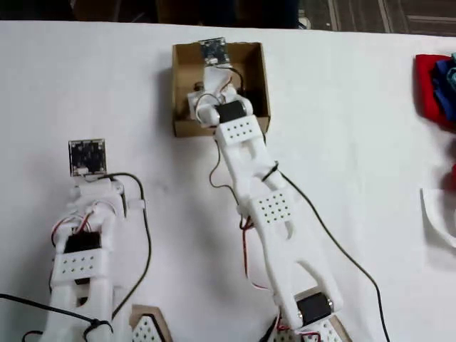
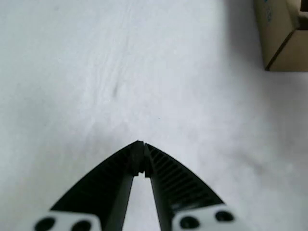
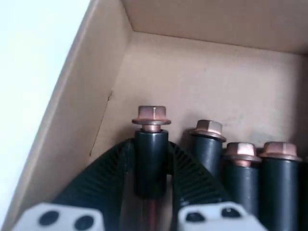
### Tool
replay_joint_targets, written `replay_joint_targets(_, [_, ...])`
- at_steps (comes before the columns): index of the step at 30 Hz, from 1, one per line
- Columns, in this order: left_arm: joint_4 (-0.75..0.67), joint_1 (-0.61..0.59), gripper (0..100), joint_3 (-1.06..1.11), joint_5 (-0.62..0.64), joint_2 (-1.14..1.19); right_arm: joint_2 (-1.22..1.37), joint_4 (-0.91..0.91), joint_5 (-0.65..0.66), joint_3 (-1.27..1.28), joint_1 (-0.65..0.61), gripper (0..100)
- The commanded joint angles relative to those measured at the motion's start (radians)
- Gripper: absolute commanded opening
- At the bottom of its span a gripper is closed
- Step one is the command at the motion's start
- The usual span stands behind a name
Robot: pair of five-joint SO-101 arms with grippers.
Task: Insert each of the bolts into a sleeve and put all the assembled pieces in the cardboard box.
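In the right wrist view my right gripper (image 3: 150, 144) is shut on a black sleeve (image 3: 150, 166) with a copper bolt (image 3: 151, 115) set in its end. It holds the piece lying down inside the cardboard box (image 3: 96, 101), close to a corner. Three more assembled pieces (image 3: 240, 168) lie in a row beside it. In the high view the right arm (image 1: 246, 153) reaches into the cardboard box (image 1: 176, 85) at the back middle. My left gripper (image 2: 140, 144) is shut on nothing, low over the bare white table, with a box corner (image 2: 284, 38) farther off.
The left arm (image 1: 85, 235) stands at the near left of the white table (image 1: 335, 128). Red and blue items (image 1: 436, 82) lie at the right edge, with a white curved object (image 1: 438, 217) below them. Cables trail beside both arms.
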Motion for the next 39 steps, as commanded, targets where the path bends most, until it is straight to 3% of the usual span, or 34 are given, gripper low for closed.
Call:
replay_joint_targets(1, [-0.02,-0.006,3,0.002,-0.008,-0.003,-0.022,0.002,-0.02,-0.066,0.016,2.1])
replay_joint_targets(9, [-0.02,-0.006,3,0.002,-0.008,-0.003,-0.028,0.008,-0.02,-0.077,0.015,11.7])
replay_joint_targets(21, [-0.02,-0.006,3,0.002,-0.008,-0.003,-0.317,0.028,-0.02,-0.078,0.087,2.9])
replay_joint_targets(25, [-0.02,-0.006,3,0.002,-0.008,-0.003,-0.46,0.199,-0.02,-0.078,0.143,2.3])
replay_joint_targets(29, [-0.009,-0.006,3,-0.001,-0.011,-0.011,-0.564,0.486,-0.02,-0.078,0.145,2.3])
replay_joint_targets(31, [0.055,-0.008,3,-0.039,-0.012,-0.014,-0.621,0.654,-0.02,-0.078,0.133,2.3])
replay_joint_targets(33, [0.21,-0.008,3,-0.119,-0.014,-0.041,-0.673,0.769,-0.02,-0.064,0.122,2.3])
replay_joint_targets(39, [0.756,-0.008,3,-0.412,-0.018,-0.265,-0.938,0.76,-0.02,0.123,0.194,2.2])
